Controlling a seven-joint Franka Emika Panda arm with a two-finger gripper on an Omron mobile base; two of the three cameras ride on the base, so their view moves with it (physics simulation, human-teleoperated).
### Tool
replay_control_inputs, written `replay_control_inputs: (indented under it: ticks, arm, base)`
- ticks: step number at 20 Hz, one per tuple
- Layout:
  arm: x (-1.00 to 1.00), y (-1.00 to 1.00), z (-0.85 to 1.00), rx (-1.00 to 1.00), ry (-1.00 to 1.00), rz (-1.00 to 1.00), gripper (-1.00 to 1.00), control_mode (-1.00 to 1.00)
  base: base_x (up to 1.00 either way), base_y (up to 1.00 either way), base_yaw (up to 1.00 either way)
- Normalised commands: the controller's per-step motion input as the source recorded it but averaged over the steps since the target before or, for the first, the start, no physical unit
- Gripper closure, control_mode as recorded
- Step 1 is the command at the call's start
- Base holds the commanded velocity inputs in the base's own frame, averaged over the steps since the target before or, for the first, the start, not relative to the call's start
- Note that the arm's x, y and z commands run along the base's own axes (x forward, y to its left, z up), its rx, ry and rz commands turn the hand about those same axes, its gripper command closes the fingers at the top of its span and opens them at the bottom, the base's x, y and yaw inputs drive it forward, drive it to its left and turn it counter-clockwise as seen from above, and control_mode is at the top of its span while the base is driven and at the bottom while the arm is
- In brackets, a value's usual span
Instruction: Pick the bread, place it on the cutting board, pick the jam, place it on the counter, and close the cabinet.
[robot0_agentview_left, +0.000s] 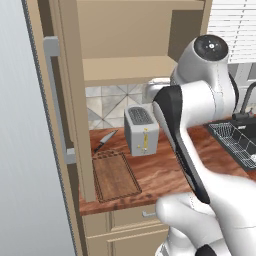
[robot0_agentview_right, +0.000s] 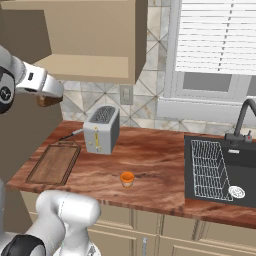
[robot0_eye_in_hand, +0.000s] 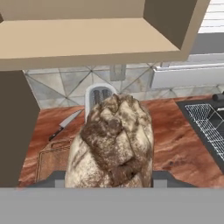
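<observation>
Hand view: the bread (robot0_eye_in_hand: 114, 142), a dark-brown crusty lump with paler tan patches, sits in the lower middle of the frame, clenched between the gripper's (robot0_eye_in_hand: 109, 179) jaws, whose tips flank it at the bottom. Behind it, in the middle of the frame, stands the toaster (robot0_eye_in_hand: 99, 96), with a knife (robot0_eye_in_hand: 64, 124) to its left and the cutting board (robot0_eye_in_hand: 50, 159) at lower left on the counter (robot0_eye_in_hand: 175, 144).

In the right base view the bread (robot0_agentview_right: 49, 101) shows at the upper left, at the end of the white arm, just below the open cabinet (robot0_agentview_right: 90, 40) and above the cutting board (robot0_agentview_right: 54, 163) at the lower left. The jam (robot0_agentview_right: 127, 179) stands on the counter (robot0_agentview_right: 160, 170) in the lower middle, well apart from the board, with the sink (robot0_agentview_right: 225, 170) at the right.

In the left base view the cabinet door (robot0_agentview_left: 60, 100) stands open at the left, beside the board (robot0_agentview_left: 116, 176) and toaster (robot0_agentview_left: 141, 131).
</observation>
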Motion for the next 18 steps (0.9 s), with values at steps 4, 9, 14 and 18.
replay_control_inputs:
  ticks: [4, 9, 14, 18]
  arm:
    - [-0.30, 0.18, -0.21, 0.00, 0.05, 0.01, 1.00, -1.00]
    - [-0.15, 0.15, -0.18, 0.00, 0.03, 0.00, 1.00, -1.00]
    - [-0.05, 0.07, -0.28, 0.00, 0.00, 0.02, 1.00, -1.00]
    - [0.00, 0.10, -0.42, 0.00, 0.00, 0.05, 1.00, -1.00]
  base:
    - [0.00, 0.00, 0.00]
    - [0.00, 0.00, 0.00]
    - [0.00, 0.00, 0.00]
    - [0.00, 0.00, 0.00]
